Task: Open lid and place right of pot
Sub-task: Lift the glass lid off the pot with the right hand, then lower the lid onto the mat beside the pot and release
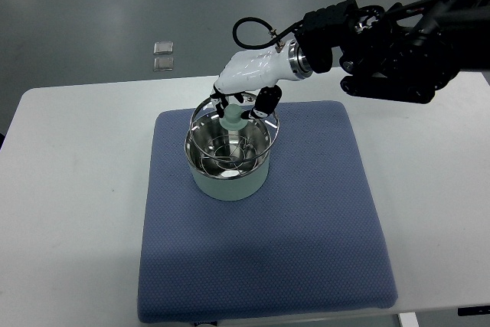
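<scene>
A pale green pot (230, 178) with a shiny steel inside stands on a blue mat (306, 227). Its glass lid (264, 124), with a metal rim and a pale green knob (232, 118), is lifted and tilted just above the pot's far rim. My right hand (243, 101), white with dark fingers, comes in from the right and is shut on the knob. The left arm does not show.
The mat lies on a white table (76, 189). Bare mat stretches to the right of the pot and toward the near edge. Two small clear packets (163, 55) lie on the grey floor beyond the table.
</scene>
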Motion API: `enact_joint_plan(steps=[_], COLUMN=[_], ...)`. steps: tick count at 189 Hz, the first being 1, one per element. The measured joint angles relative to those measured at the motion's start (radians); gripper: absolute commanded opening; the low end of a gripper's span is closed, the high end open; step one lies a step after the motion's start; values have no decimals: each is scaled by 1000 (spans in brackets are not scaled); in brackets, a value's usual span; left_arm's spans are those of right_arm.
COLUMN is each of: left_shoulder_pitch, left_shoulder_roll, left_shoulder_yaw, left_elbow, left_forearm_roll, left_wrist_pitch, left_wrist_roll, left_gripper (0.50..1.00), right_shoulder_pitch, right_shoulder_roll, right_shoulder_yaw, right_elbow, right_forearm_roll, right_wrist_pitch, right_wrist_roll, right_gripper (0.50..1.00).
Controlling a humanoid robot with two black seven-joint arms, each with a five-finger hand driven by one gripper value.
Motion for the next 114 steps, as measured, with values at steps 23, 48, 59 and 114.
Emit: enact_joint_plan(steps=[23, 48, 59, 114], left_shoulder_pitch=[0, 0, 0, 0], left_shoulder_roll=[0, 0, 0, 0], left_shoulder_yaw=[0, 0, 0, 0], left_elbow=[0, 0, 0, 0], left_forearm_roll=[0, 0, 0, 0], left_wrist_pitch=[0, 1, 1, 1], left_wrist_roll=[0, 0, 0, 0], left_gripper=[1000, 1000, 1000, 1000], right_shoulder_pitch=[20, 23, 23, -53], right_shoulder_roll=[-74, -150, -189, -326], right_shoulder_yaw=[2, 2, 0, -6], right_elbow=[34, 60, 68, 79], right_forearm_roll=[-1, -3, -9, -81], right_wrist_pitch=[0, 0, 1, 3], right_wrist_roll=[1, 7, 11, 23], right_gripper=[500, 500, 500, 500])
